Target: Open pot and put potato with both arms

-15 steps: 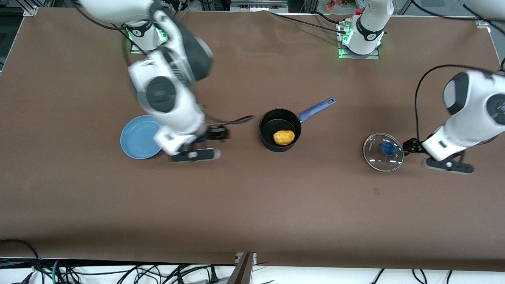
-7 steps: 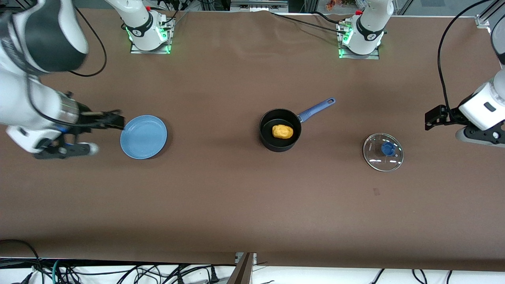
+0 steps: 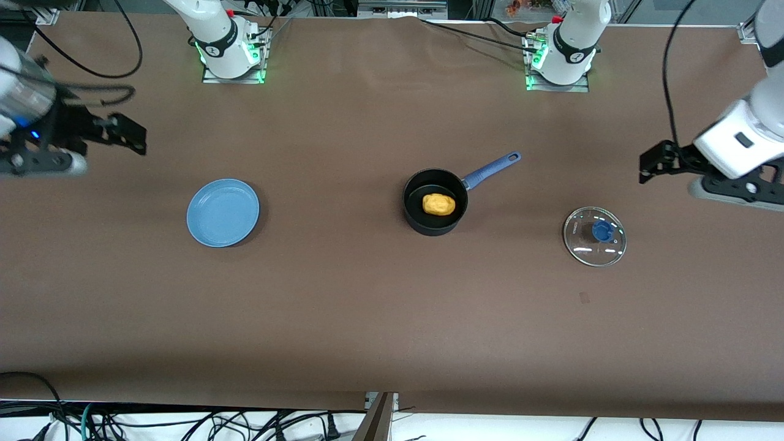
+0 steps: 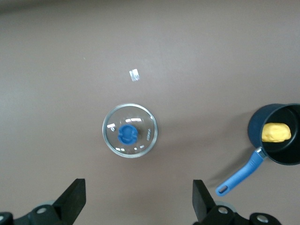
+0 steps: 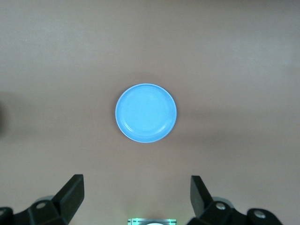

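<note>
The table (image 3: 367, 318) is covered in brown cloth. The 2 arms are raised at its ends: the right gripper (image 3: 125, 131) hangs over the right arm's end, the left gripper (image 3: 654, 164) over the left arm's end, both with fingers spread wide and holding nothing. The blue plate (image 3: 223, 212) lies bare. The pot (image 3: 435, 202) stands mid-table, uncovered, with the potato (image 3: 439, 204) inside. Its lid (image 3: 595, 236) lies flat toward the left arm's end, well apart from the pot
</note>
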`<state>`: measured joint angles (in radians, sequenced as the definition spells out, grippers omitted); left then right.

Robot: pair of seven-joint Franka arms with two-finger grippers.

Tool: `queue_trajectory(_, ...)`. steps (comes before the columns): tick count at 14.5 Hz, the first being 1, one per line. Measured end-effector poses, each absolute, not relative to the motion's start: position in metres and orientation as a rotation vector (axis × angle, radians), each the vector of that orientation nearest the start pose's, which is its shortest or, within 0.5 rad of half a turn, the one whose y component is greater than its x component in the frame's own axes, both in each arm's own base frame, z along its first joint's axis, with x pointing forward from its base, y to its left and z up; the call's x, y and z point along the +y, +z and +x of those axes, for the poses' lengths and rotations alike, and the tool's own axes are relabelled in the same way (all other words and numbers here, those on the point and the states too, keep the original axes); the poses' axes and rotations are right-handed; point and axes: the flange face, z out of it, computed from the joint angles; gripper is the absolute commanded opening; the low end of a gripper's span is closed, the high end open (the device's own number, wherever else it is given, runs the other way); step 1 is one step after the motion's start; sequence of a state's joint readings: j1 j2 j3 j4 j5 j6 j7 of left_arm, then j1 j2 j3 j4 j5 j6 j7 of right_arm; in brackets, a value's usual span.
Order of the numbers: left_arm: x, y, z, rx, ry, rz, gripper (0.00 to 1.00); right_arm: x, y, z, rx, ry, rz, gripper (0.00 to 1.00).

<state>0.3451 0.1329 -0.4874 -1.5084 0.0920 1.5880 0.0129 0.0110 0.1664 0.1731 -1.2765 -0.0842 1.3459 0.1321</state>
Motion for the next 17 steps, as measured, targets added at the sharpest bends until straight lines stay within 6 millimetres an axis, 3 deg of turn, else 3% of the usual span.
queue_trajectory(3,-0.063,0.583,0.574,0.205,0.087,-3.074,1.00,0.066,0.653,0.562,-0.028,0.115,-3.218,1.00)
queue_trajectory(6,-0.044,0.585,0.562,0.136,0.096,-3.070,1.00,0.058,0.631,0.560,-0.073,0.189,-3.219,1.00)
queue_trajectory(9,-0.020,0.591,0.558,0.059,0.088,-3.104,1.00,0.054,0.626,0.560,-0.109,0.211,-3.216,1.00)
queue_trajectory(14,-0.040,0.590,0.557,0.112,0.088,-3.103,1.00,0.054,0.626,0.560,-0.122,0.213,-3.215,1.00)
queue_trajectory(17,-0.036,0.591,0.558,0.100,0.078,-3.104,1.00,0.054,0.626,0.560,-0.126,0.213,-3.214,1.00)
